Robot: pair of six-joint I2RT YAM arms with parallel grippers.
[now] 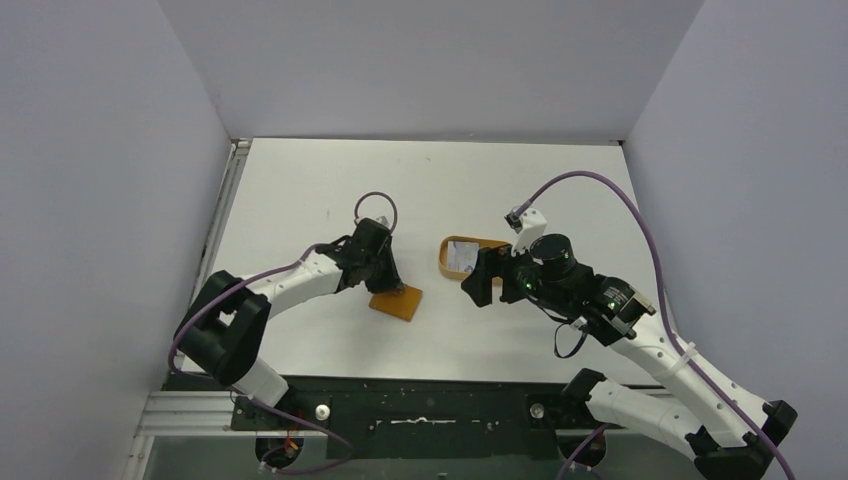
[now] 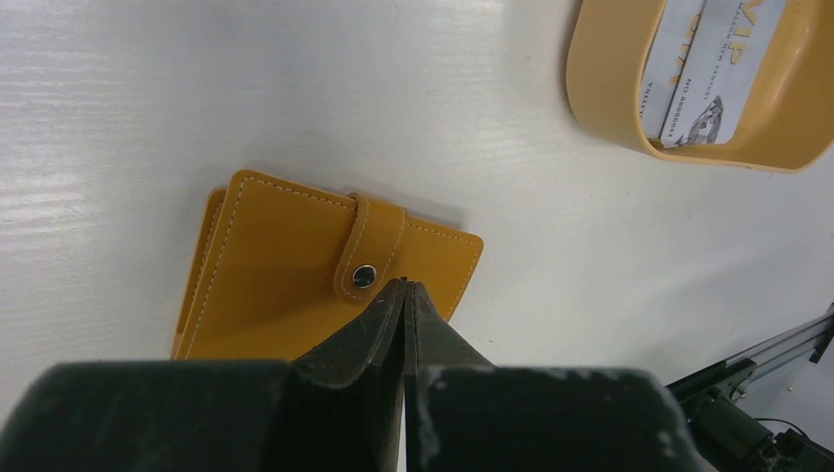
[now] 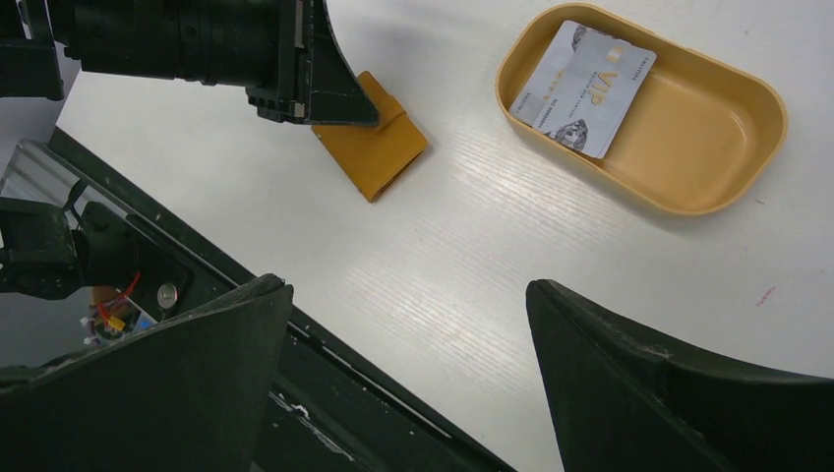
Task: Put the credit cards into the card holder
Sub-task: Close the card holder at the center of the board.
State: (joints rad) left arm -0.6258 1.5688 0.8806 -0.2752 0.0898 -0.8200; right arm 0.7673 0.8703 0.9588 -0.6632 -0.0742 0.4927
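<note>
The card holder lies folded flat on the white table, its strap snapped over with a metal stud. My left gripper is shut with nothing between its fingers, its tips just over the holder's edge beside the stud. Two credit cards, silvery grey-white, lie overlapped in the orange oval tray. My right gripper hangs open above the table, near the tray and touching nothing.
The table's dark front rail runs well in front of the right gripper. White walls close in the table on the left, back and right.
</note>
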